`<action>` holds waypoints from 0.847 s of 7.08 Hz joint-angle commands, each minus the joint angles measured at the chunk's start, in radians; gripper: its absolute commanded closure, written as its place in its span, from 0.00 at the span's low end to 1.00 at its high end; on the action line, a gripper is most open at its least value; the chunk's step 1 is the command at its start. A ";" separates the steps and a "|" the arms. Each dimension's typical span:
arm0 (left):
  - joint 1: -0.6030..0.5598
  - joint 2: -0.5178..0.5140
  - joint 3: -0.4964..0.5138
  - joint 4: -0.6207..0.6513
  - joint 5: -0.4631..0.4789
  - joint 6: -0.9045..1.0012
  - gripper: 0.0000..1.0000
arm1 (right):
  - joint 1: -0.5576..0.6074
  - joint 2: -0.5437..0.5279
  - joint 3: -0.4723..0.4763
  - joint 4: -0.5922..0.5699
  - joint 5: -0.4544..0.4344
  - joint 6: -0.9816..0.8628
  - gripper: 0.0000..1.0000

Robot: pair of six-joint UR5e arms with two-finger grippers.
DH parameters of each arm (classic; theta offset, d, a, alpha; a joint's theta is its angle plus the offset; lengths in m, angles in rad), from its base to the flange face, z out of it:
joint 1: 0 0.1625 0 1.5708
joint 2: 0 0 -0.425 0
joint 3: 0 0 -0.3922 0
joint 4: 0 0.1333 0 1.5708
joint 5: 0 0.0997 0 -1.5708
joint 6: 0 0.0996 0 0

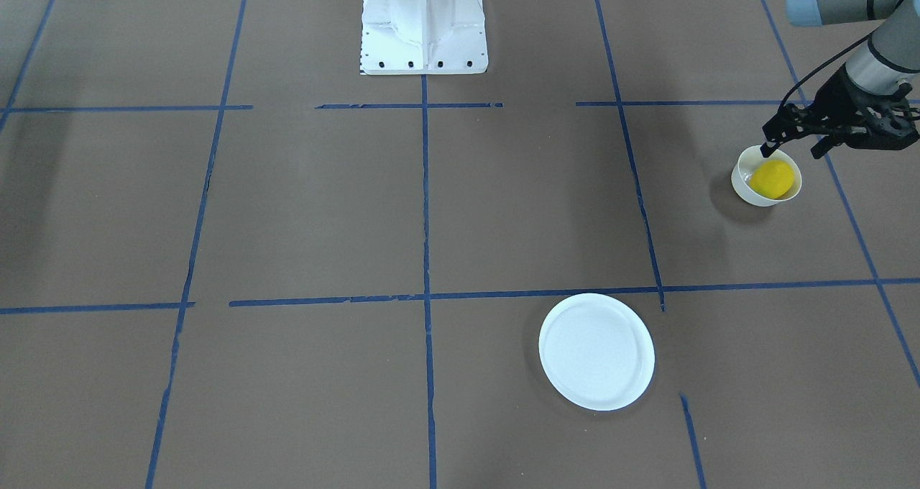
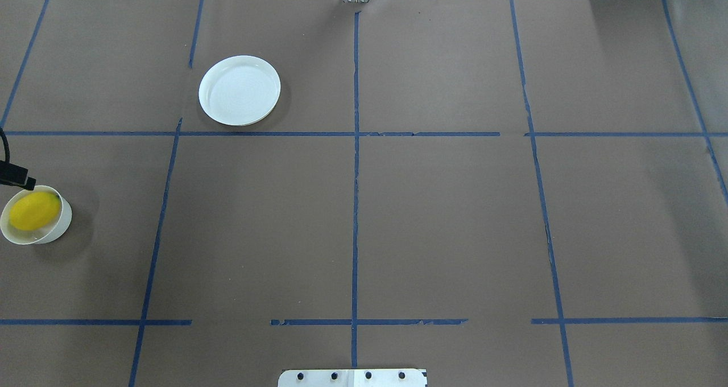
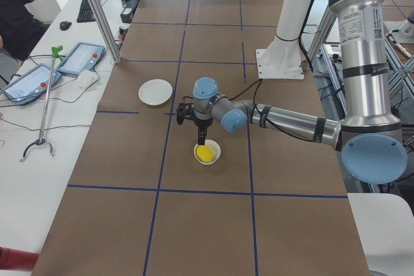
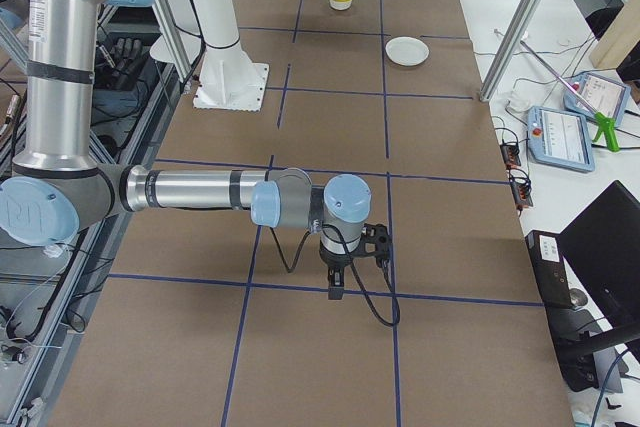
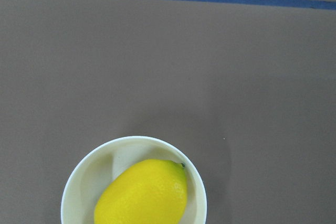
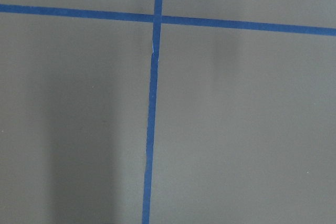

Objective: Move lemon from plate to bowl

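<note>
One transfer appears complete: the lemon (image 1: 772, 178) lies inside the bowl (image 1: 744, 187) at the right edge of the front-facing view, and the plate (image 1: 596, 351), lower centre, carries nothing. The left gripper (image 1: 794, 147) hangs just above the bowl's rim, fingers spread and holding nothing, so only withdrawal seems left; whether the right gripper (image 4: 335, 282) is open cannot be told. Advise lifting straight up off the rim, then swinging toward frame centre, where the table (image 1: 503, 208) offers room.
</note>
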 commanded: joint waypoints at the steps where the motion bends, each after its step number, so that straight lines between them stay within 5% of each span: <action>1: -0.140 -0.040 -0.014 0.111 -0.003 0.229 0.00 | 0.000 0.000 0.000 0.000 0.000 0.000 0.00; 3: -0.284 -0.025 0.044 0.123 -0.071 0.398 0.00 | 0.000 0.000 0.000 0.000 0.000 0.000 0.00; 4: -0.376 -0.027 0.156 0.123 -0.163 0.510 0.00 | 0.000 0.000 0.000 0.000 0.000 0.000 0.00; 6: -0.430 -0.024 0.220 0.178 -0.214 0.543 0.00 | 0.000 0.000 0.000 0.000 0.000 0.000 0.00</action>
